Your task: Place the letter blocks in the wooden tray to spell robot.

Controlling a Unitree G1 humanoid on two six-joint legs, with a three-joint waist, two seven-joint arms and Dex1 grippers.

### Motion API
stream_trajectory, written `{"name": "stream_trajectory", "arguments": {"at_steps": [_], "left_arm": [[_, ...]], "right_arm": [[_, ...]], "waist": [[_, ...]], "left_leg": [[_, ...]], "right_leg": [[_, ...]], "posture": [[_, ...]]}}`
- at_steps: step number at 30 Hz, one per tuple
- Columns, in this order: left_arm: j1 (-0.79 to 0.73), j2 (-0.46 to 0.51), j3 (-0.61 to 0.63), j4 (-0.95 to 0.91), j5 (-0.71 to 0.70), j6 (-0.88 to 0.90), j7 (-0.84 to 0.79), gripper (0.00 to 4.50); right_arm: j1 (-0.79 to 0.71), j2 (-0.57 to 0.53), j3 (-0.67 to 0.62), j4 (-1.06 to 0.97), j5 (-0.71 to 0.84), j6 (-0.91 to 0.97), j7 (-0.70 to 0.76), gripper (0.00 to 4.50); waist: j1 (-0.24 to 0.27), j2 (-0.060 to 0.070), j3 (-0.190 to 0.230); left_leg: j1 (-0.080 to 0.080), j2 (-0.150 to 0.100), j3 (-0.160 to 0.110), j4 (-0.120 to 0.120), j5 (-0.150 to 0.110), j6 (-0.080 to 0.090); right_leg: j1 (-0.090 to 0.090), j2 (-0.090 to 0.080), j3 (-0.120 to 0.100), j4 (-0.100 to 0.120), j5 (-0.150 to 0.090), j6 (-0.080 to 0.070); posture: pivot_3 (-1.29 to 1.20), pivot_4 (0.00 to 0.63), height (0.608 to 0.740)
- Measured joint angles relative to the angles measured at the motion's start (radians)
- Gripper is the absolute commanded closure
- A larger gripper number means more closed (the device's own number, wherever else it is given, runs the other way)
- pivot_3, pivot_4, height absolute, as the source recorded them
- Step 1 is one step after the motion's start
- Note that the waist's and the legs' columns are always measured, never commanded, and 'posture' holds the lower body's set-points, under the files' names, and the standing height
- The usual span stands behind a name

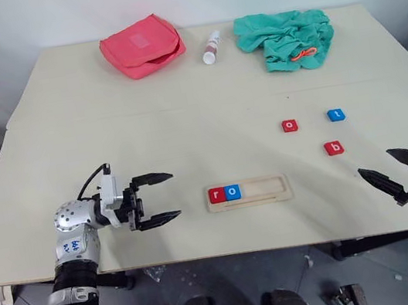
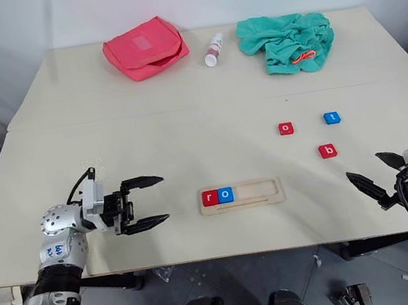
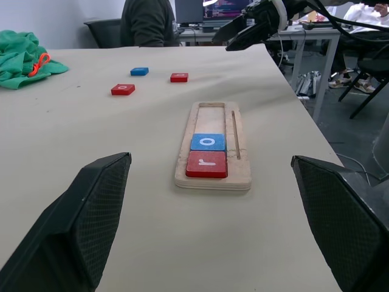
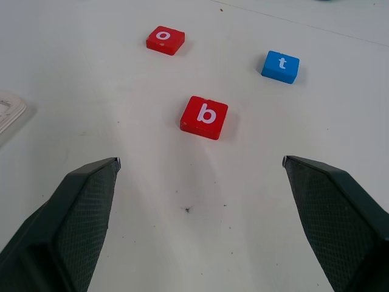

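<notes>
The wooden tray (image 1: 248,193) lies near the table's front edge, with a red "r" block (image 1: 216,194) and a blue "o" block (image 1: 232,192) in its left end. Loose on the table to the right lie a red "o" block (image 1: 290,125), a blue "t" block (image 1: 336,115) and a red "b" block (image 1: 334,148). My left gripper (image 1: 157,199) hovers open to the left of the tray, fingers pointing at it. My right gripper (image 1: 388,170) is open at the front right, a little in front of the "b" block (image 4: 204,117).
At the back of the table lie a pink pouch (image 1: 142,47), a small white bottle (image 1: 211,47) and a crumpled green cloth (image 1: 287,38). The table's front edge runs just below the tray. In the left wrist view a person (image 3: 148,22) sits beyond the table.
</notes>
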Motion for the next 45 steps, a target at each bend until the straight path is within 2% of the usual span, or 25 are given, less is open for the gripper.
{"name": "stream_trajectory", "arguments": {"at_steps": [11, 15, 20, 26, 41, 45], "left_arm": [[0.0, -0.005, -0.001, -0.003, -0.001, 0.001, 0.0, 0.02], [0.004, -0.007, -0.002, -0.015, -0.007, 0.003, 0.0, 0.02], [0.014, -0.016, -0.008, -0.048, -0.018, 0.01, 0.0, 0.02], [0.063, -0.031, -0.011, -0.092, -0.023, 0.011, 0.001, 0.02], [0.121, -0.053, -0.016, -0.164, -0.029, 0.01, 0.031, 0.02], [0.124, -0.055, -0.016, -0.166, -0.029, 0.008, 0.039, 0.0]], "right_arm": [[-0.027, 0.0, 0.0, 0.0, 0.002, -0.002, 0.0, 0.0], [-0.1, -0.013, 0.008, 0.011, 0.002, 0.056, -0.031, 0.0], [-0.251, -0.039, 0.082, 0.049, -0.008, 0.19, -0.119, 0.0], [-0.379, -0.011, 0.192, 0.131, -0.064, 0.237, -0.194, 0.0], [-0.44, 0.081, 0.29, 0.247, -0.169, 0.212, -0.266, 0.0], [-0.443, 0.087, 0.294, 0.247, -0.178, 0.206, -0.27, 0.95]], "waist": [[-0.001, 0.0, 0.0], [-0.002, 0.0, 0.0], [-0.003, 0.0, 0.0], [-0.002, 0.0, 0.0], [-0.005, 0.0, 0.0], [-0.004, 0.0, 0.0]], "left_leg": [[0.0, 0.0, 0.0, 0.0, 0.0, 0.0], [0.0, 0.0, 0.0, 0.0, 0.0, 0.0], [0.0, 0.001, 0.0, 0.0, 0.0, 0.0], [-0.001, 0.0, -0.001, 0.0, 0.0, 0.0], [-0.001, 0.0, 0.0, 0.0, 0.0, 0.0], [-0.001, 0.0, 0.0, 0.0, 0.0, 0.0]], "right_leg": [[0.0, 0.0, 0.0, 0.0, 0.0, 0.0], [0.0, 0.0, 0.001, 0.0, 0.0, 0.0], [-0.001, 0.0, 0.0, 0.0, 0.0, 0.0], [-0.001, 0.0, 0.0, 0.0, 0.0, 0.0], [-0.001, 0.0, 0.0, 0.0, 0.0, 0.0], [-0.001, 0.0, 0.0, 0.0, 0.0, 0.0]], "posture": [[0.0, 0.15, 0.74], [0.0, 0.15, 0.74], [0.0, 0.15, 0.74], [0.0, 0.15, 0.74], [0.0, 0.15, 0.74], [0.0, 0.15, 0.74]]}}
